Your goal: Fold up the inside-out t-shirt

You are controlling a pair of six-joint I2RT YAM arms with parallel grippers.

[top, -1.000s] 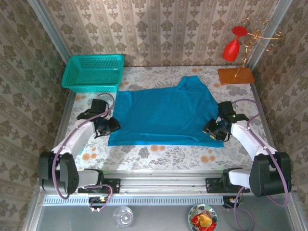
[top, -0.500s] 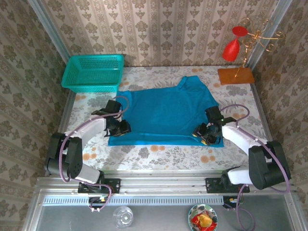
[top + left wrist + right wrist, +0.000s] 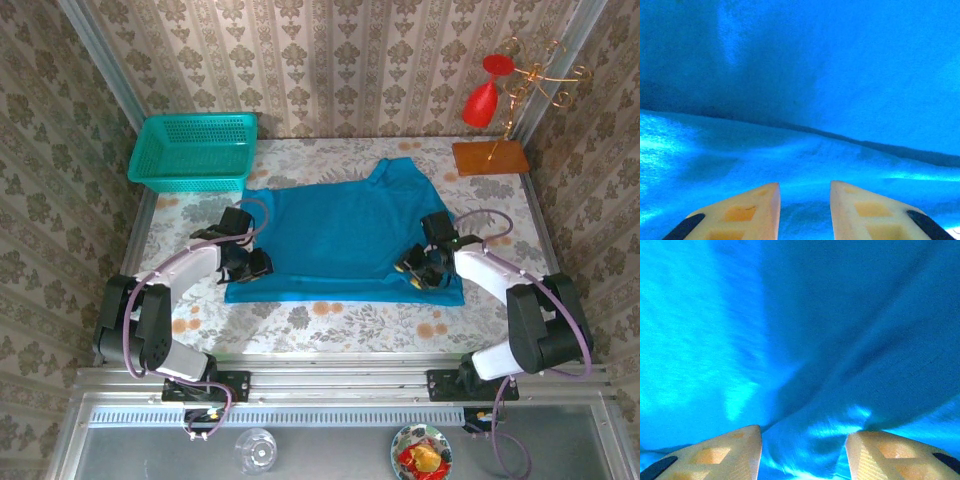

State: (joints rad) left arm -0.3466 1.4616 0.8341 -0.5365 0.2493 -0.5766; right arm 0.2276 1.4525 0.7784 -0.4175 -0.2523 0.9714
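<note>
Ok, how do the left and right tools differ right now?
The left tool sits at the t-shirt's left edge, the right tool near its near-right corner. The left tool's fingers stand closer together than the right tool's. Both are low over the cloth.

table [image 3: 330, 316], floral top | on it: teal t-shirt [image 3: 340, 235] spread; mesh basket [image 3: 192, 150]; wooden stand [image 3: 489, 157]

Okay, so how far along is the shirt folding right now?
Done: the t-shirt lies spread out on the table, with no fold visible from above. In hand: the left tool sits at its near left edge and the right tool at its near right edge, with fabric bunched between the right fingers. Whether either grips firmly is unclear. Left: every fold.
</note>
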